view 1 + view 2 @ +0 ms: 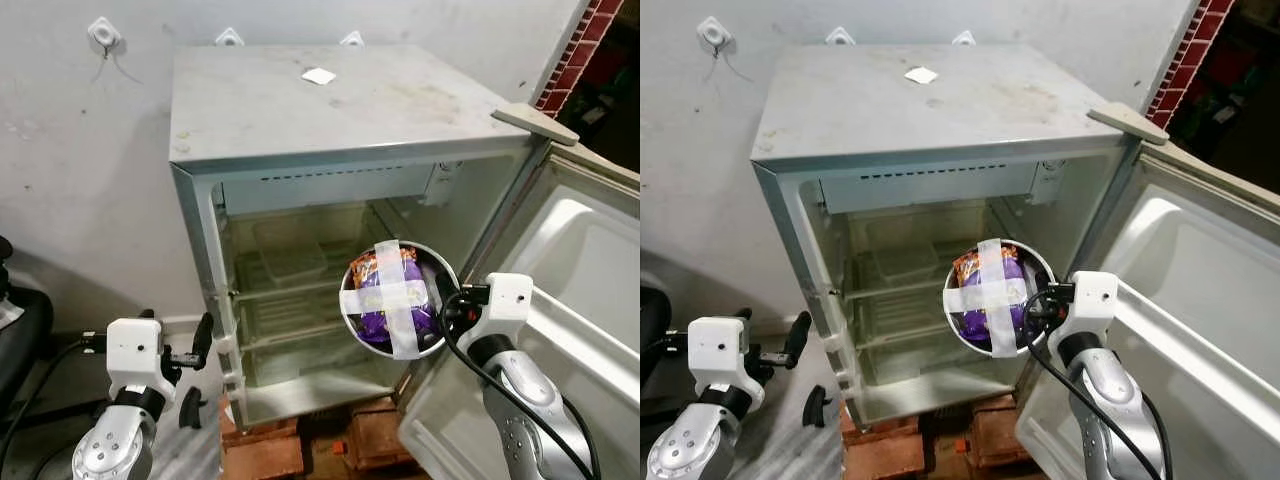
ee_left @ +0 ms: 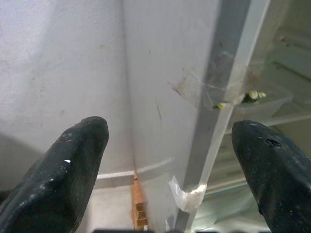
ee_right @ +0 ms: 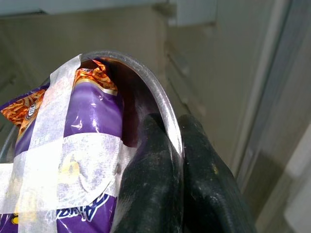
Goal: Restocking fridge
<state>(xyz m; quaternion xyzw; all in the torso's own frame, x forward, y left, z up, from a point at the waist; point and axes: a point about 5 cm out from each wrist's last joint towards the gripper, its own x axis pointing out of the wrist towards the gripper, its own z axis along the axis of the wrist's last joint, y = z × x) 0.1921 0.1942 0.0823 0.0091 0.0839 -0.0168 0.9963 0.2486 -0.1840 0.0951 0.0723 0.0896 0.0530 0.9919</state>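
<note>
Bowl (image 1: 398, 299) of taped purple snack bag (image 1: 390, 296) pinched by its rim in right gripper (image 3: 176, 145), before open fridge (image 1: 300, 200), left gripper (image 2: 170, 160) spread wide beside fridge's side.

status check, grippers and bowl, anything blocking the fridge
Right gripper shut on bowl rim, held at open fridge front. Left gripper open, low beside fridge. Snack bag taped in bowl. Shelves look clear.

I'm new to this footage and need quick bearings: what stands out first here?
The open fridge against the wall, its clear shelves bare. In front of its opening, the right tool pinches the rim of a metal bowl holding a purple snack packet taped in with a white cross. The left tool hangs open beside the fridge's left side.
</note>
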